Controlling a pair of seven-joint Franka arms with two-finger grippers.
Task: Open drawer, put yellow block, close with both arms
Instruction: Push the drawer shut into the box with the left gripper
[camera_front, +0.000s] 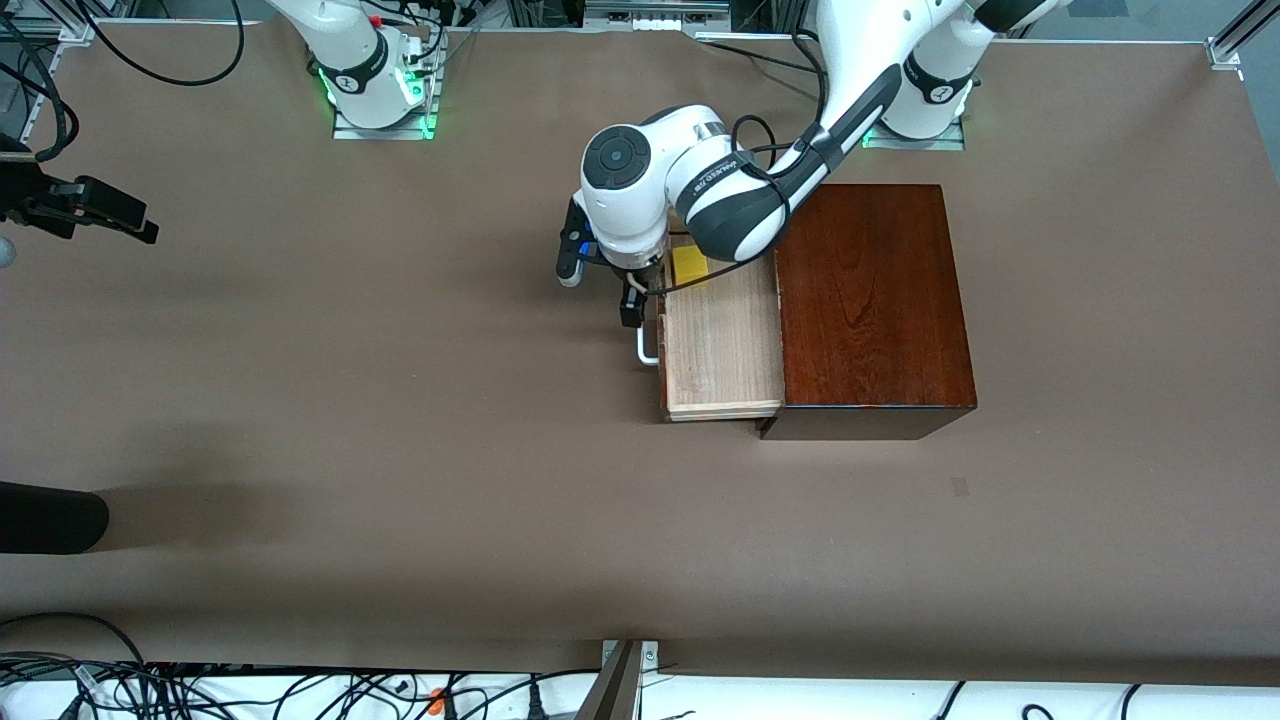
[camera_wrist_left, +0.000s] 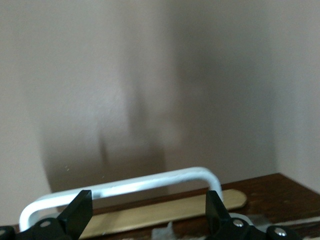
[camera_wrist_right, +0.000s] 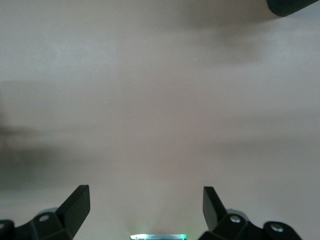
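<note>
The drawer (camera_front: 722, 345) stands pulled out of the reddish-brown box (camera_front: 870, 300), toward the right arm's end of the table. The yellow block (camera_front: 688, 266) lies in the tray's corner farthest from the front camera, partly hidden by the left arm. My left gripper (camera_front: 632, 300) is open and empty, just over the drawer's front edge by the white bar handle (camera_front: 647, 350). In the left wrist view the handle's bar runs across both fingers. My right gripper (camera_front: 140, 225) waits open and empty (camera_wrist_right: 146, 200) over bare table at the right arm's end.
A dark rounded object (camera_front: 50, 517) juts in at the table's edge at the right arm's end, nearer the front camera. Cables (camera_front: 200, 690) lie along the near edge. The two green-lit bases (camera_front: 380, 100) stand at the table's back edge.
</note>
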